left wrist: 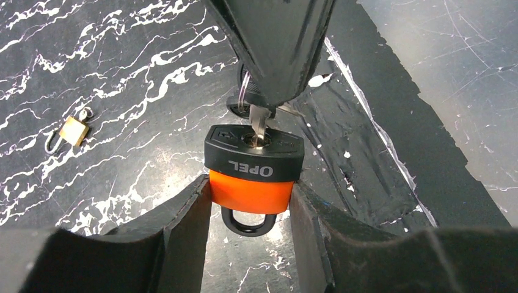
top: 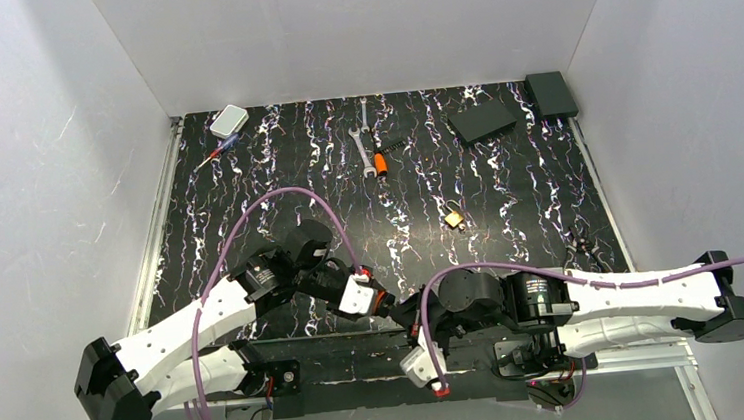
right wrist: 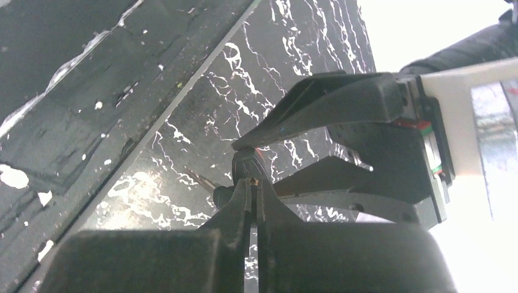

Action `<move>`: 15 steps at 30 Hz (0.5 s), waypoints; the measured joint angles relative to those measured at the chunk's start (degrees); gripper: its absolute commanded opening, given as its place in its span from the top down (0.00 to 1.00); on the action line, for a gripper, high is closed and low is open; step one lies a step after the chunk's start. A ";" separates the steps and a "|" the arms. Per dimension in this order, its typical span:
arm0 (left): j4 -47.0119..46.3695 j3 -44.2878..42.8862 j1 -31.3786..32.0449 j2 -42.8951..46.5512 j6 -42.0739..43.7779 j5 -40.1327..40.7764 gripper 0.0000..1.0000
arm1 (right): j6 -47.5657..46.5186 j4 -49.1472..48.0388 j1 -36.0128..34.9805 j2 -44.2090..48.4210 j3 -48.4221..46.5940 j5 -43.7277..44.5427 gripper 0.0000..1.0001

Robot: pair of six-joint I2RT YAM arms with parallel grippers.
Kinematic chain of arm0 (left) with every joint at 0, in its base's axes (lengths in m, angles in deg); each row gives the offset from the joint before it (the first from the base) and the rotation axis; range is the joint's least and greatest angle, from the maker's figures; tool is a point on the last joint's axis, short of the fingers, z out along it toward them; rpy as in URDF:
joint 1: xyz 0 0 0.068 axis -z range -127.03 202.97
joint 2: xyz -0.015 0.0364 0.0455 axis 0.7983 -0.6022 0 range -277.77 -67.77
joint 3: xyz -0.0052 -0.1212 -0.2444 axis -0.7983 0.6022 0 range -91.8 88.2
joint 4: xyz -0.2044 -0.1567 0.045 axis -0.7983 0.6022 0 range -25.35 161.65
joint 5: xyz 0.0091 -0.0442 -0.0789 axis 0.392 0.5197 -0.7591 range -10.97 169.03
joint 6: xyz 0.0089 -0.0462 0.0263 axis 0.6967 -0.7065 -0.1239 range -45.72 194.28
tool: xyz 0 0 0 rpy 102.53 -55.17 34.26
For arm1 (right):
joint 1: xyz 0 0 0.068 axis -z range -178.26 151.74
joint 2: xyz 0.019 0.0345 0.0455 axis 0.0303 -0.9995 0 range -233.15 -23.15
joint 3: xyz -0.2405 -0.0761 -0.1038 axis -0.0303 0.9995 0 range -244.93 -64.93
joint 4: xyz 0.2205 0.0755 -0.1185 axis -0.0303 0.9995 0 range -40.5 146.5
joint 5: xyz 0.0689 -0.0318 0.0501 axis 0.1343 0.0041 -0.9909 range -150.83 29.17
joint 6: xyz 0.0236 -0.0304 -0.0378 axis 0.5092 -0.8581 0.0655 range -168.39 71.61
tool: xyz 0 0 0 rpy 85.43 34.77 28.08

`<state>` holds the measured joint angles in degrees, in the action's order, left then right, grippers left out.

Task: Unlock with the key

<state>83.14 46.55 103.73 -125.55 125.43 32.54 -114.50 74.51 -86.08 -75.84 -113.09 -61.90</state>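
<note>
Left pincer (left wrist: pixel 250 188), seen from its own wrist camera, clamps the orange padlock (left wrist: pixel 256 163) by its flanks, keyway facing the other arm; right pincer (right wrist: pixel 251 194) is pressed together on the dark head of the key (left wrist: pixel 259 125), whose silvery blade stands in the keyway of the black cap. Both hang over the near edge of the counter (left wrist: pixel 122 91), well apart from the small brass padlock (left wrist: pixel 73 130) lying on it. I judge the step in hand to be the turn. To do it well I would rotate my right wrist about the blade's own axis, adding no side load that could bend it, with the left grip held firm against the torque; I cannot tell whether the blade is fully seated, so I would press in lightly first
</note>
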 measured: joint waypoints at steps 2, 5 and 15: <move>0.31 0.00 -0.04 0.00 0.00 0.44 1.00 | 3.22 -2.81 -0.05 0.50 1.43 1.39 0.99; 0.88 0.00 -0.08 -0.02 -0.05 0.79 1.00 | 7.28 -4.80 -0.31 0.48 2.23 2.78 0.99; 2.11 0.00 0.01 -0.02 -0.08 -0.45 1.00 | 3.04 -3.18 -0.30 0.38 2.23 -1.15 0.99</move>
<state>85.25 46.55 103.73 -125.57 125.35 32.09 -111.46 71.32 -86.38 -75.46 -110.86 -63.06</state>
